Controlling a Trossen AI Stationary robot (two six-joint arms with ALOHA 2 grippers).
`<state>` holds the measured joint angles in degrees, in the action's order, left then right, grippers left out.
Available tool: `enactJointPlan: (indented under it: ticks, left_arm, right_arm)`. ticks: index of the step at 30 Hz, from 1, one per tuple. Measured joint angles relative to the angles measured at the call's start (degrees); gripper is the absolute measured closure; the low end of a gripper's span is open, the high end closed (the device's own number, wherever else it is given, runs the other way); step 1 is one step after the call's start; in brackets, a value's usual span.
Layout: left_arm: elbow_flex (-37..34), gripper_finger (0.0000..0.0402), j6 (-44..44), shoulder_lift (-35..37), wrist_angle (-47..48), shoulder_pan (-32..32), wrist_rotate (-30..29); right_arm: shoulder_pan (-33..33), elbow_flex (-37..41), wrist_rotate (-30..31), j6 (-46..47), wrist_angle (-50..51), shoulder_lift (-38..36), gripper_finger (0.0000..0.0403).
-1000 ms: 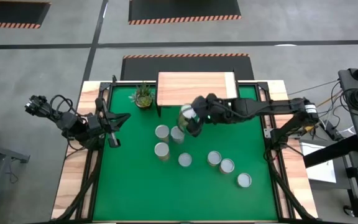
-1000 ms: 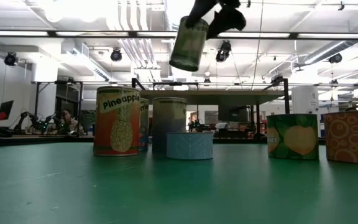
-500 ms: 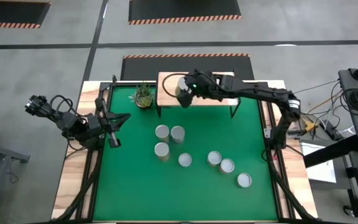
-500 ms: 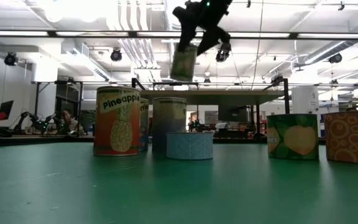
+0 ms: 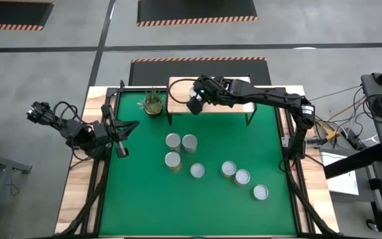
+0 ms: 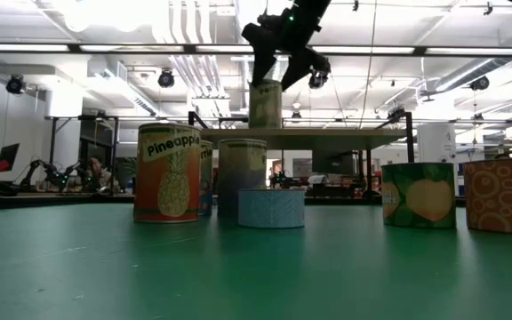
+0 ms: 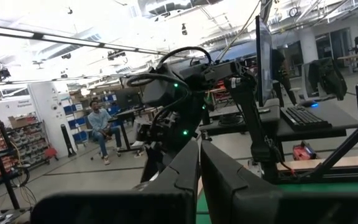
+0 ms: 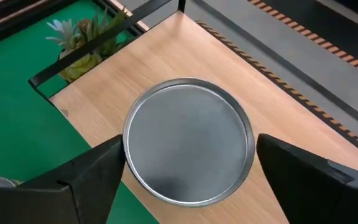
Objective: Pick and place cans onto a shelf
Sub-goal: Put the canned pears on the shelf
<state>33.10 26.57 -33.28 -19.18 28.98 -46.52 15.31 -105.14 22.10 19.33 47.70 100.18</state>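
One can (image 8: 188, 148) with a plain silver top stands upright by its base on the left part of the pale wood shelf (image 5: 178, 89), also seen in the low view as a can (image 6: 265, 104) on the shelf (image 6: 327, 133). My right gripper (image 8: 188, 177) hovers open just over it, one finger on either side of the can's top; in the low view the gripper (image 6: 283, 64) sits above the can. Several more cans (image 5: 189, 143) stand on the green mat. My left gripper (image 7: 199, 165) waits shut at the table's left edge (image 5: 120, 137).
A small potted plant (image 5: 153, 101) stands on the mat just left of the shelf. The other cans cluster mid-mat, from one at the left (image 5: 172, 160) to one toward the near right (image 5: 260, 192). A black frame (image 5: 282, 126) borders the mat.
My right gripper has carried the can from above the mat's cans toward the table's far edge, onto the shelf. The can hung tilted at first, then came upright and now stands on the shelf's left part. The fingers have opened and let it go.
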Motion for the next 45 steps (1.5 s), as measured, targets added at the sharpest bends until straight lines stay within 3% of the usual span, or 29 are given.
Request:
enactJointPlan:
  ticks: [6,12,19,26,32,34,40,45]
  left_arm:
    - [0.0,0.0402,0.0,0.0,0.0,0.0,0.0]
    - [0.0,0.0402,0.0,0.0,0.0,0.0,0.0]
    - [0.0,0.0402,0.6,0.0,0.0,0.0,0.0]
    - [0.0,0.0402,1.0,0.0,0.0,0.0,0.0]
    - [0.0,0.0402,1.0,0.0,0.0,0.0,0.0]
    - [0.0,0.0402,1.0,0.0,0.0,0.0,0.0]
    - [0.0,0.0402,1.0,0.0,0.2,0.0,0.0]
    - [0.0,0.0402,1.0,0.0,0.4,0.0,0.0]
  right_arm:
    - [0.0,-2.2,0.0,0.1,1.5,-1.1,0.0054]
    - [-0.3,-7.9,0.0,-1.0,12.4,-3.6,0.0082]
    - [-0.4,-5.4,0.0,-0.9,21.0,-4.7,0.0177]
    - [-0.3,5.9,0.4,-3.8,9.9,-4.5,0.0310]
    - [-0.4,11.6,0.4,-10.7,-10.4,-4.5,0.0386]
    - [-0.4,11.9,0.0,-12.1,-13.2,-4.5,0.0391]
    - [-0.4,11.8,0.4,-11.9,-8.0,-4.5,0.0390]
    - [-0.4,13.4,0.6,-12.7,-11.9,-4.5,0.0390]
